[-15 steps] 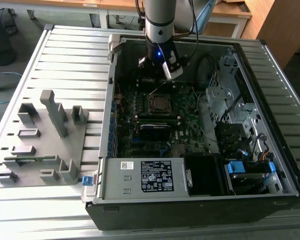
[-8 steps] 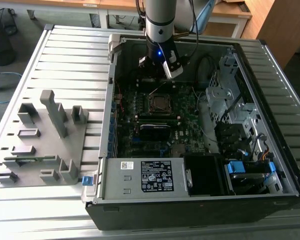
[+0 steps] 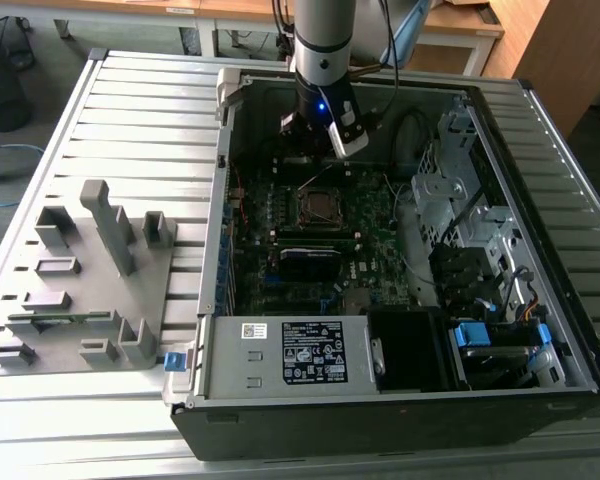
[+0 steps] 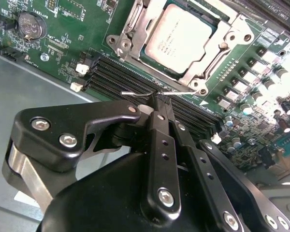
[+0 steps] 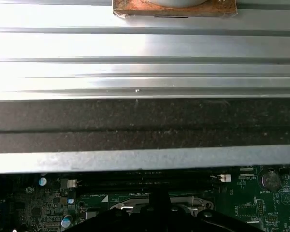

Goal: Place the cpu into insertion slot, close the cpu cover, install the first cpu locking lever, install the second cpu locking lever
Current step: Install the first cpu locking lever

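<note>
The cpu (image 4: 183, 38) is seen seated in the insertion slot (image 4: 209, 21) at the upper centre of the second wrist view, with the cpu cover (image 4: 135, 34) lying closed around it as a silvery frame. The pincer (image 4: 159, 104) is held just below the socket, over the black memory slots (image 4: 116, 75), its fingers (image 4: 160, 140) drawn together on a thin wire lever (image 4: 135, 94). In the exterior view, the arm (image 3: 322, 40) is shown at upper centre, reaching into the open computer case (image 3: 540, 300), which rests on a ribbed metal worktop (image 3: 140, 110). A grey fixture tray (image 3: 80, 280) is seen at left.
</note>
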Controlling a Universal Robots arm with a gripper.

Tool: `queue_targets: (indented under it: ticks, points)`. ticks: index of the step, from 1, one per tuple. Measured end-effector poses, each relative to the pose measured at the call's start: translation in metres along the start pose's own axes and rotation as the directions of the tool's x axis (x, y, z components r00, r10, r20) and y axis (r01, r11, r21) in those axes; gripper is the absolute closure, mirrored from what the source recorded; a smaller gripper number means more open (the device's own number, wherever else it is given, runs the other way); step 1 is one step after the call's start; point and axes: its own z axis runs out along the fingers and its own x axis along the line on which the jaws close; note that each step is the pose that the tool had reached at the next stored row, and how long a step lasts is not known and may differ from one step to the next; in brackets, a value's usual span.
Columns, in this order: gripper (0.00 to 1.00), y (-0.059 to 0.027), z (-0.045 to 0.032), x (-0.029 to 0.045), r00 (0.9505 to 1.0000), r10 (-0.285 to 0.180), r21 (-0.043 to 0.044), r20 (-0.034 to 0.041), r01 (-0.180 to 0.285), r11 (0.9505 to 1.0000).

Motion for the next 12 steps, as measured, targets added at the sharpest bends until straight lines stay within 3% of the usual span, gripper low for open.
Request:
queue_targets:
  ticks: [12]
  points:
    - [0.89, 0.0005, 0.0017, -0.0018, 1.0, 0.0, 0.0, -0.0002, 0.0, 1.0]
